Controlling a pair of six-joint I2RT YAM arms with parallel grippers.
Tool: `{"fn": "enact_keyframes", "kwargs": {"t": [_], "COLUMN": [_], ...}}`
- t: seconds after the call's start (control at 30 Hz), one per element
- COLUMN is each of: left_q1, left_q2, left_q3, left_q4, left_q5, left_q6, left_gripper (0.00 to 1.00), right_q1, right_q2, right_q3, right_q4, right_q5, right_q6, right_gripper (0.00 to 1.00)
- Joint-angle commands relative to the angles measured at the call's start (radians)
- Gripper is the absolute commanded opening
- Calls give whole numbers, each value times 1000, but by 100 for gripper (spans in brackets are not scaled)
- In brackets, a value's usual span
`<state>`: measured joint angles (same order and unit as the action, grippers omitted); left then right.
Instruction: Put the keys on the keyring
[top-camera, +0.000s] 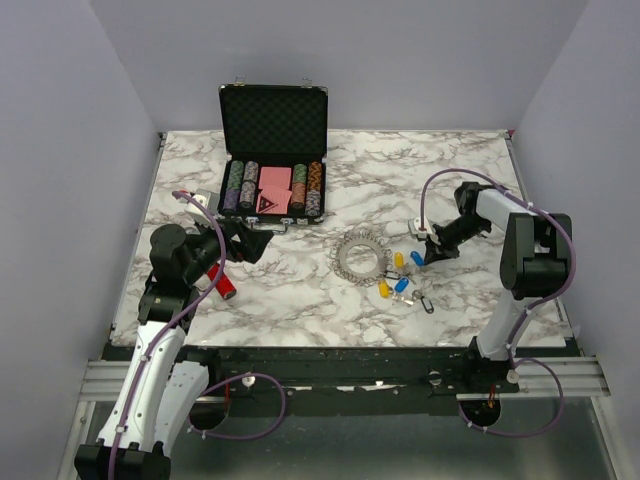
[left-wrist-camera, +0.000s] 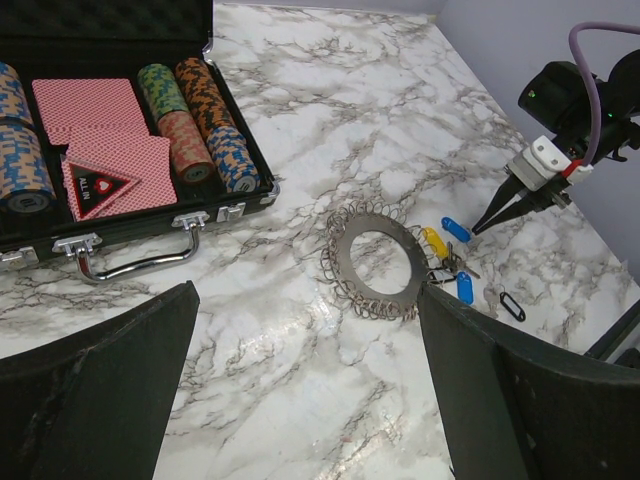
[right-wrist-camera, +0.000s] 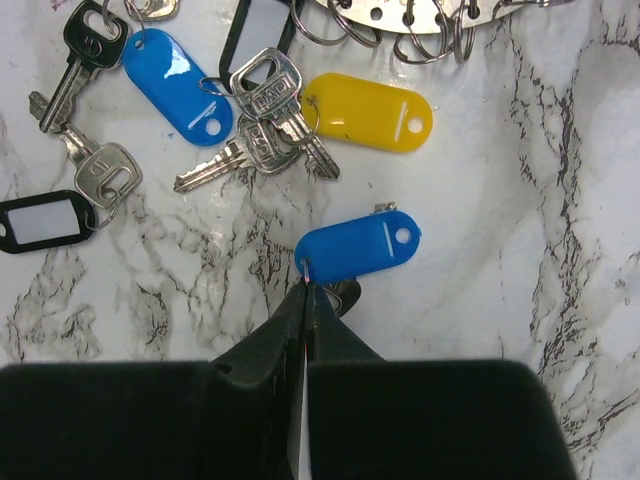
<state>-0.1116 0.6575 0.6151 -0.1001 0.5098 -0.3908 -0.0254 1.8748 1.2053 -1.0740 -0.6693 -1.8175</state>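
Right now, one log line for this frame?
right tool: shut, tips at blue tag | left tool: open | keys: loose beside keyring

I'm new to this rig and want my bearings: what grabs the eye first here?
The open black case of poker chips at the back left stands out. At the centre lies the spiky silver keyring, with the keys on blue and yellow tags scattered to its right. The right gripper, shut, points at one blue tag.

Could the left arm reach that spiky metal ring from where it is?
Probably yes. The left claw is open and faces the keyring, which lies on the bare marble table ahead, nothing between; the poker case sits aside.
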Motion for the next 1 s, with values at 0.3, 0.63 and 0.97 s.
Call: {"fn": "enact_keyframes", "kwargs": {"t": [0.3,0.63,0.97], "left_q1": [-2,-249,-672], "left_q2": [-9,-6,128], "left_q3": [12,-54,-64], "left_q4": [95,229,362], "left_q5": [158,248,-28], "left_q6": [-31,1,101], "left_gripper": [99,98,77], "right_q1": [1,62,234], "right_q2": [-34,-204,-393], "right_q3": [60,126,59], "right_q4": [-142,-282,-302], "right_q5": [-116,-329,-462], "right_q6": [64,392,328], "right_gripper": [1,1,1]}}
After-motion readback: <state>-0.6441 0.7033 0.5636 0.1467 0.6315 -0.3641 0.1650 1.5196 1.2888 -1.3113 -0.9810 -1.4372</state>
